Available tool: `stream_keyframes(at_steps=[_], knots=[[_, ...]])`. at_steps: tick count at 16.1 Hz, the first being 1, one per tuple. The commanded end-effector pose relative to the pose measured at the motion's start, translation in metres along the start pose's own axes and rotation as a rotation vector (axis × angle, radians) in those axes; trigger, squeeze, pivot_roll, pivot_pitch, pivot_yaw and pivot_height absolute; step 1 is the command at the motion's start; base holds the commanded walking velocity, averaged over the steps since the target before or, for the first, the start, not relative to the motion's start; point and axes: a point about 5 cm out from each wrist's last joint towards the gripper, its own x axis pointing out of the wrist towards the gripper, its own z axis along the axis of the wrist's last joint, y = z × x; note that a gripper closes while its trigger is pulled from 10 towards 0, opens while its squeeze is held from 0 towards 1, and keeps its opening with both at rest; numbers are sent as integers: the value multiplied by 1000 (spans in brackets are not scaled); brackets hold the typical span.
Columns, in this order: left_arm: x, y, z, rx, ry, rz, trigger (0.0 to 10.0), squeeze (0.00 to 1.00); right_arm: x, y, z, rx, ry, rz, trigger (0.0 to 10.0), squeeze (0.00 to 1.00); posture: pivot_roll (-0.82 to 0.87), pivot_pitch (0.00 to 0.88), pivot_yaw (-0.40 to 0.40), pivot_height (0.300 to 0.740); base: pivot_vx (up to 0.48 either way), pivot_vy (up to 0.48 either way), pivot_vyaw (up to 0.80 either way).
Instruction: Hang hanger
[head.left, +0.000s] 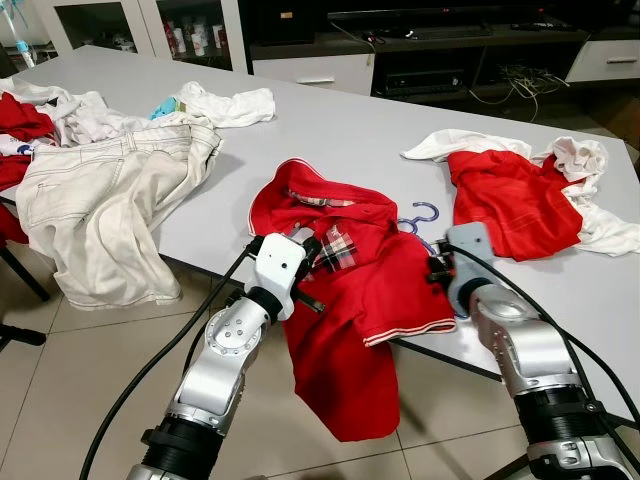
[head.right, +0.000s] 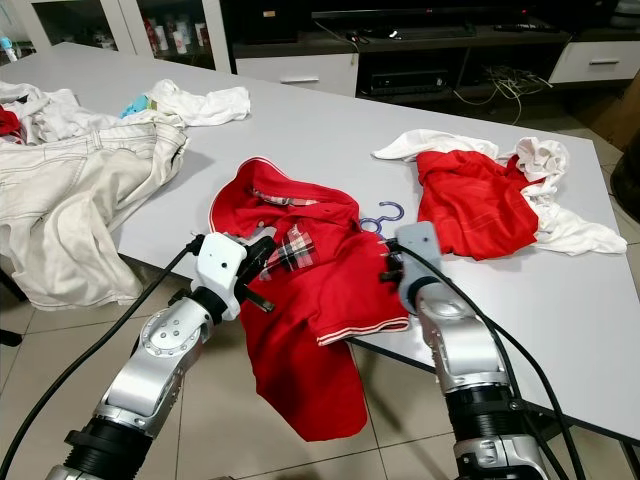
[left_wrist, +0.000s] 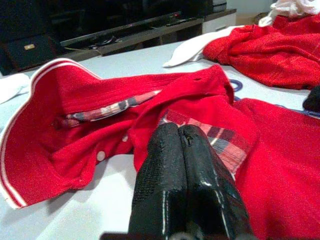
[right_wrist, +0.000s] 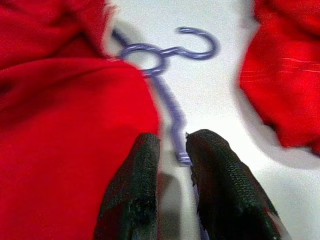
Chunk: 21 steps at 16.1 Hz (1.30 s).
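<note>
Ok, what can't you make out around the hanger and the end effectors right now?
- Purple hanger: most of it lies under the red polo shirt.
- Right end effector: right wrist view is blurred, so contact with the hanger is unclear.
- Left end effector: fingertips pressed together; whether they pinch fabric is unclear.

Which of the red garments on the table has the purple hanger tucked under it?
The red polo shirt with the plaid collar lining, hanging over the table's near edge between both grippers; the purple hanger emerges from beneath it.

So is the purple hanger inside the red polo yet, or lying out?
Partly in: the hanger has its hook and one arm bare on the table, the rest lies under the red polo.
</note>
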Motion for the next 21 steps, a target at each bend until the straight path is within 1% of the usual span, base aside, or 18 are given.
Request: stream_keyframes(at_steps=[1, 2, 5, 7, 8, 9, 10, 11, 12, 14, 16, 17, 18, 20, 21], knots=[[3, -3, 2, 14, -7, -18, 10000, 0, 0, -10, 1, 26, -11, -47, 10000, 0, -127, 0, 6, 740, 0, 0, 0], [3, -4, 2, 13, -8, -23, 10000, 0, 0, -12, -2, 47, -3, -53, 10000, 0, -130, 0, 9, 740, 0, 0, 0], [4, -6, 2, 13, -9, -32, 10000, 0, -1, -9, -9, 62, 14, -35, 10000, 0, -135, 0, 15, 740, 0, 0, 0], [4, -5, 3, 12, -10, -35, 10000, 0, -1, -8, -8, 87, 0, -35, 10000, 0, -136, 0, 19, 740, 0, 0, 0], [3, -7, 2, -1, -4, -59, 10000, 0, -1, -7, -7, 93, -2, -24, 10000, 0, -136, 0, 20, 740, 0, 0, 0], [1, -12, 1, -26, 5, -121, 10000, 0, 0, -5, -7, 94, -1, -9, 10000, 0, -136, 0, 20, 740, 0, 0, 0], [-6, -20, 1, -50, -5, -237, 10000, 0, 0, -3, -7, 93, 1, 1, 10000, 0, -136, 0, 20, 740, 0, 0, 0], [-9, -23, 1, -54, -10, -281, 10000, 0, 0, -3, -8, 92, 2, 4, 10000, 0, -136, 0, 20, 740, 0, 0, 0], [-18, -25, 1, -35, -18, -370, 10000, 0, 0, -2, -9, 85, 14, 22, 10000, 0, -126, 0, 14, 740, 0, 0, 0], [-21, -20, 0, -9, -17, -392, 10000, 0, 1, 1, -12, 71, 34, 42, 10000, 0, -122, 0, 9, 740, 0, 0, 0], [-22, -9, 0, 33, -10, -395, 10000, 0, 2, 2, -17, 60, 55, 49, 10000, 0, -120, 0, 8, 740, 0, 0, 0], [-21, -6, 1, 36, -9, -392, 10000, 0, 2, 3, -20, 58, 67, 55, 10000, 0, -119, 0, 7, 740, 0, 0, 0], [-21, -6, 2, 36, -10, -393, 10000, 0, 2, 3, -21, 59, 70, 58, 10000, 0, -119, 0, 8, 740, 0, 0, 0], [-21, -8, 3, 31, -17, -401, 10000, 0, 1, 2, -29, 65, 121, 59, 10000, 0, -122, 0, 9, 740, 0, 0, 0], [-21, -10, 3, 27, -18, -406, 10000, 0, 1, -2, -32, 56, 132, 40, 10000, 0, -122, 0, 9, 740, 0, 0, 0]])
